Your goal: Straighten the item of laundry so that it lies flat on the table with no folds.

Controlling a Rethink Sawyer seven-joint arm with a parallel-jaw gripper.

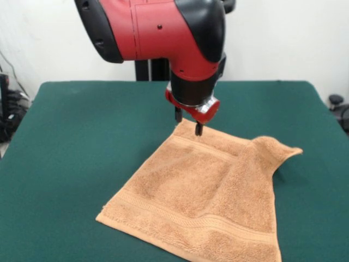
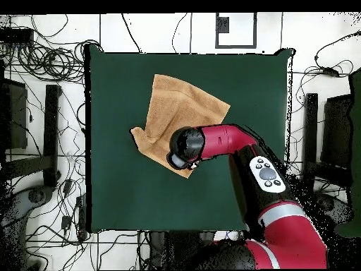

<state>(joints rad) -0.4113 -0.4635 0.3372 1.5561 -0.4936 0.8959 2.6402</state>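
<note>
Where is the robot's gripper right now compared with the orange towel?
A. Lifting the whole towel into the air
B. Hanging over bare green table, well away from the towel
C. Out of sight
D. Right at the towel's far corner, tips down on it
D. In the front view the gripper points down with its tips at the far corner of the towel, which lies on the table.

Tan towel (image 1: 204,202) lies on green table (image 1: 76,142), one corner folded over.

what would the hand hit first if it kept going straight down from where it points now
Most likely the towel: the hand points down at its far corner, right at the cloth, with the table beneath. Whether it already touches is unclear.
</note>
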